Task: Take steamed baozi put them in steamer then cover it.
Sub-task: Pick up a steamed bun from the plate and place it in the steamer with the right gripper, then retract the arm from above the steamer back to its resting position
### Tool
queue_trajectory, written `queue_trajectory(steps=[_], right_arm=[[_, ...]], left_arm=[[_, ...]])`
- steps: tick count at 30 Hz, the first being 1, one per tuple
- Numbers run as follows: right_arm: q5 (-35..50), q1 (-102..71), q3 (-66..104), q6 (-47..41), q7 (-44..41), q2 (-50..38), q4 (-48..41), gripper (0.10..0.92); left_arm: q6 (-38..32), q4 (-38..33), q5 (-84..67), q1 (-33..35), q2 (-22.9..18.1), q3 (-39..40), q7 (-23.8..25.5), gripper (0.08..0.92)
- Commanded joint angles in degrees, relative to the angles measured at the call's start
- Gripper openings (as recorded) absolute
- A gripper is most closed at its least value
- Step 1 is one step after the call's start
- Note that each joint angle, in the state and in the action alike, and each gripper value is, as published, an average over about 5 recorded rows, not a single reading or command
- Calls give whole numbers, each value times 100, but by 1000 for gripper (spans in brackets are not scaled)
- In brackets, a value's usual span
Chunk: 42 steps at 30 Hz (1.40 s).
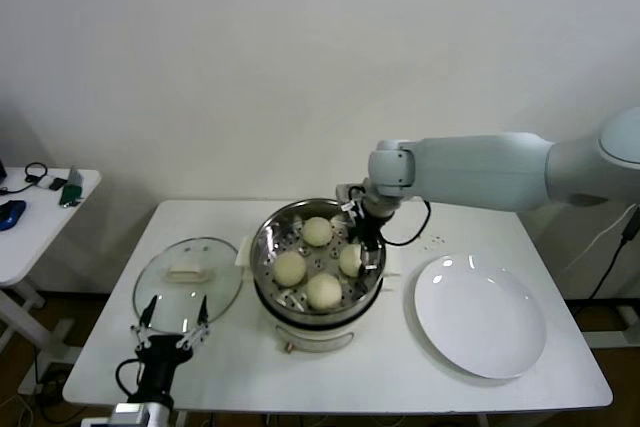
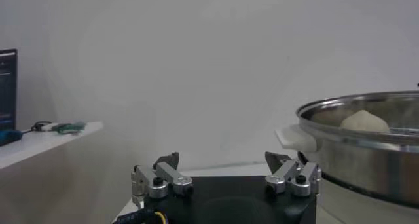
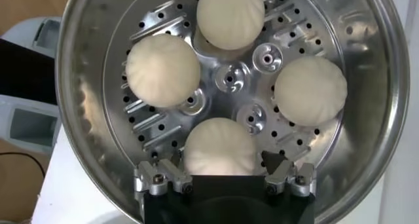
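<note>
— Stainless steel first: the round shiny steamer (image 1: 318,257) with its perforated bottom sits on a white pot base at the middle of the white table (image 1: 520,387). What is in it?

— Four steamed baozi, smooth pale cream-white dough buns. From the head view there is one at the far side (image 1: 317,231), one on the robot's left (image 1: 290,268), one at the near side (image 1: 323,291) and one on the right (image 1: 350,260).

— And the right gripper (image 1: 357,247)?

— It reaches down into the basket at that right-hand bun. In its wrist view the gripper (image 3: 221,161) has its fingers spread to either side of the bun (image 3: 219,154); whether the pads touch the dough I cannot quite tell, but they look parted rather than clamped.

— The cover?

— The round clear glass lid (image 1: 188,277) with metal rim and cream-white bar handle lies flat on the table just to the left of the steamer, not on it.

— The left gripper (image 1: 173,314)?

— It hangs at the near edge of that lid, fingers wide apart, holding nothing.

— Anything else?

— A flat round white plate (image 1: 480,315) to the right of the steamer.
</note>
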Motion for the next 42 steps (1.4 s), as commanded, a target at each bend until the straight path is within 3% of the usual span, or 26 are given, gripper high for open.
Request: queue_trajectory(steps=[1,9,16,25,33,42], right_arm=[[-69,250,245,75,-264,-392,81,822],[-172,463,1150,795,-107,-1375,294,823],[-121,-570,2469,1604,1713,-2508,840,823],[-278,-3654,5665,2421,3570,-3815,1359,823],[-574,-6682,8750,2769,4855,-3813,1689,823],[-1250,-9717,11853,2478,5141,-2785,2059,823]], left_arm=[[-2,-16,4,-1,13,-16,-3,823],[-40,-15,60,-14,16,-78,-9,823],[-91,13,272,-39,-23,-138,-77,823],[-111,-80,945,-65,-128,-125,-125,823],[180,-167,2270,-106,-204,-139,-252,823],[791,-279,4873,-31,-84,-202,-156,823]])
